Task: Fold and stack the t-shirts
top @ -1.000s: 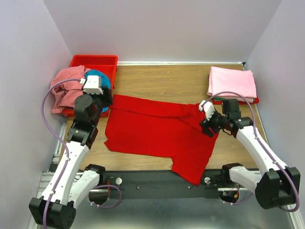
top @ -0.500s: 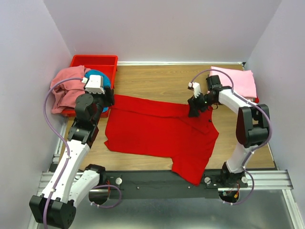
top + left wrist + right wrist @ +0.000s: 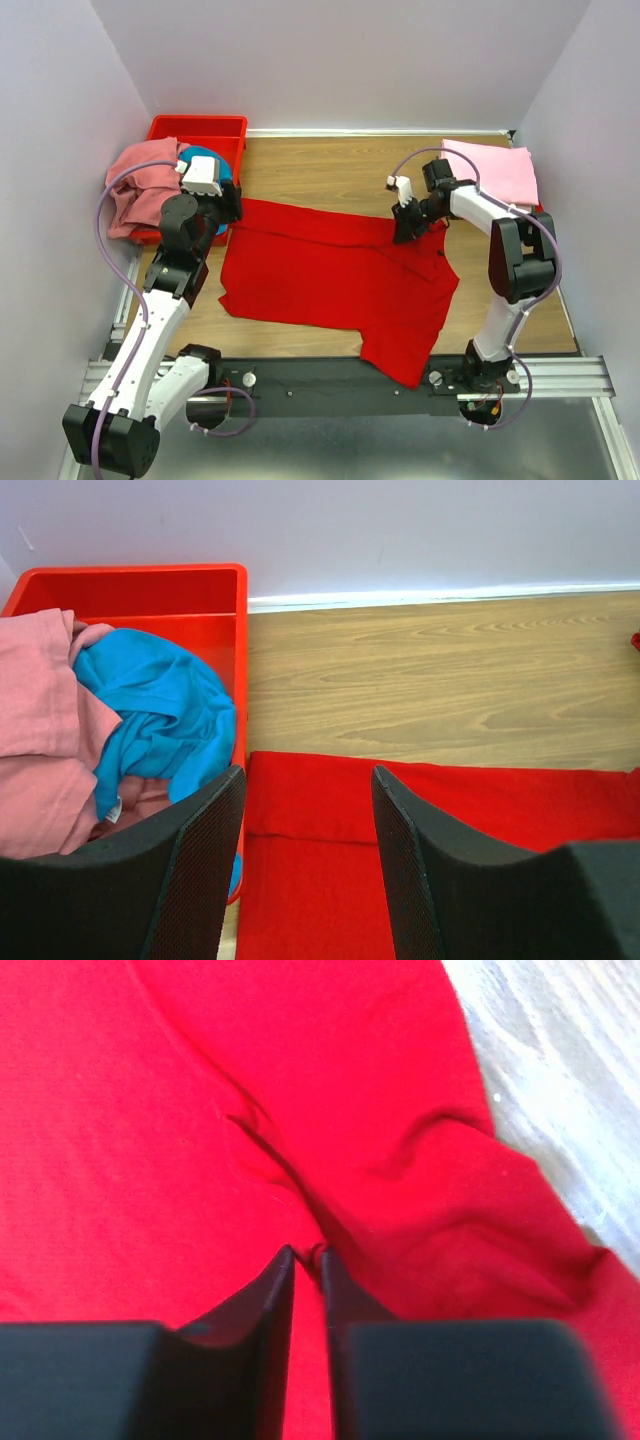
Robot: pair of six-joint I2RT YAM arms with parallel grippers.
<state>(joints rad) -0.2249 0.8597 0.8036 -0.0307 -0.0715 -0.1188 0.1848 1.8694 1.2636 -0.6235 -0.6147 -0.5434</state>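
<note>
The bright red t-shirt lies spread on the wooden table, its lower right part hanging over the near edge. My right gripper is at the shirt's upper right edge, shut on a small fold of the red cloth; in the right wrist view the gripper pinches it between the tips. My left gripper hovers open over the shirt's upper left corner, with nothing between its fingers. A folded light pink t-shirt lies at the back right.
The red plastic bin at the back left holds a crumpled salmon pink shirt and a teal blue one, the pink one spilling over its rim. Under the folded pink shirt a red and a dark green edge show. Walls close in on three sides.
My right arm swung from the shirt's right side up to its upper right edge, and its jaws closed on a fold of red cloth. The left arm stayed put.
</note>
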